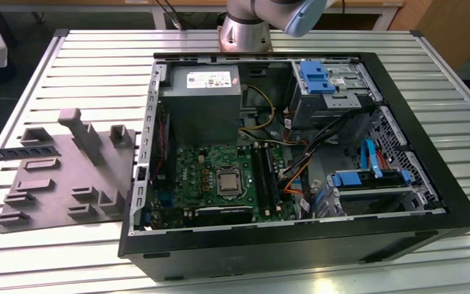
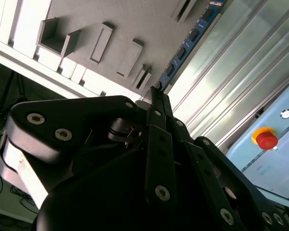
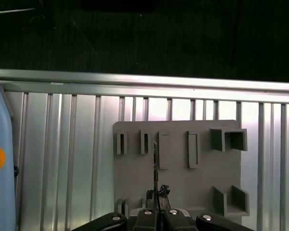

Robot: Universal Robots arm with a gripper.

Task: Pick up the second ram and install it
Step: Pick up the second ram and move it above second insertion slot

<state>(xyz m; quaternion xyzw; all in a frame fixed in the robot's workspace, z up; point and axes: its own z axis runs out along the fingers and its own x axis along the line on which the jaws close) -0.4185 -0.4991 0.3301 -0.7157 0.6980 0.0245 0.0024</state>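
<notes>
My gripper (image 2: pixel 154 96): black, silver screws
Second ram (image 2: pixel 190 38): bluish board, dark chips
Tray (image 1: pixel 59 187): plain grey
Table (image 1: pixel 96 55): silver, ribbed stripes
Motherboard (image 1: pixel 210 171): green
Case (image 1: pixel 300 245): black
Stop button (image 2: pixel 267 140): red on yellow

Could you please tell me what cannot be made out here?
Slim dark memory stick: edge-on in the first wrist view, faces hidden.
Its gripped end: second wrist view, covered by the black fingers.
Long black motherboard slots: exterior view, too small to tell whether filled.
Silver robot arm: exterior view, cut off by the top edge.
</notes>
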